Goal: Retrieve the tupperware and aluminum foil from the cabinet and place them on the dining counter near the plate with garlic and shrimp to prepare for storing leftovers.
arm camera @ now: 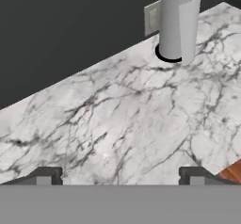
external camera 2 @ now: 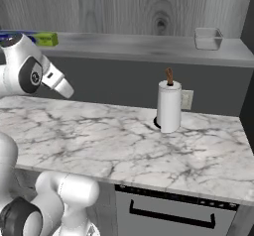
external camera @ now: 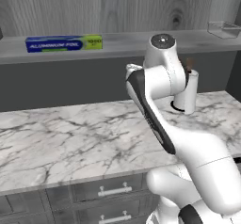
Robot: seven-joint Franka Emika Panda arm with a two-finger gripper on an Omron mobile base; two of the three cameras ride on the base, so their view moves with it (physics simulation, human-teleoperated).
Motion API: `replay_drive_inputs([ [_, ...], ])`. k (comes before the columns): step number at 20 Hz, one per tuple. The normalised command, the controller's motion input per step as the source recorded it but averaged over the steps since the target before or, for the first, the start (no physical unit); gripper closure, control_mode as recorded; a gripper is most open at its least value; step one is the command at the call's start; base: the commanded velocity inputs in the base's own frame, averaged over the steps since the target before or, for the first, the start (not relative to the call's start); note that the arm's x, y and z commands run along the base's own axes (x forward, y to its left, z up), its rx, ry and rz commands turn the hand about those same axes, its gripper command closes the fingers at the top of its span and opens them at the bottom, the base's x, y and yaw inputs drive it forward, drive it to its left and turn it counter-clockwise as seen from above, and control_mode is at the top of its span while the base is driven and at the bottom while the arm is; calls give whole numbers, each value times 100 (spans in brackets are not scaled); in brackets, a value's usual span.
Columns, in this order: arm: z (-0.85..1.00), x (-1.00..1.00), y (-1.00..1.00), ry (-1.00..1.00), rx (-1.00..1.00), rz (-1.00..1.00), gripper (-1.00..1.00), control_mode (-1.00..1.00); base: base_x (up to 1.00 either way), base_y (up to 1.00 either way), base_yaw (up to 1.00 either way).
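Note:
The aluminum foil [external camera: 64,43] is a long blue box with a lime-green end, lying on the left of the cabinet's grey shelf board [external camera: 136,42]. In the right base view my arm covers most of the aluminum foil [external camera 2: 45,38], leaving its green end showing. The tupperware [external camera: 224,29], [external camera 2: 208,38], a clear shallow container, sits at the right end of the same shelf. My gripper [arm camera: 121,176] is open, its fingertips [arm camera: 47,175] far apart with nothing between them, looking down over the marble worktop. The dining counter and the plate with garlic and shrimp are out of view.
A white paper towel roll [external camera: 188,93], [external camera 2: 169,106], [arm camera: 178,23] stands on the marble worktop [external camera: 70,138] near the dark back wall, beside a wall outlet [external camera 2: 186,99]. Grey drawers with bar handles [external camera: 114,189] lie below. My arm's wrist [external camera: 162,68] rises before the shelf.

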Motion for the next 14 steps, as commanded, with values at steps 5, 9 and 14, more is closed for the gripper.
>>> replay_drive_inputs([
  [5, 61, -22, 48, 5, 36, -34, -100, -100, 0, 0, 0],
  [9, 19, -7, 21, -2, 54, -31, -100, -100, 0, 0, 0],
  [14, 0, -5, 2, -21, 77, -33, -100, -100, 0, 0, 0],
])
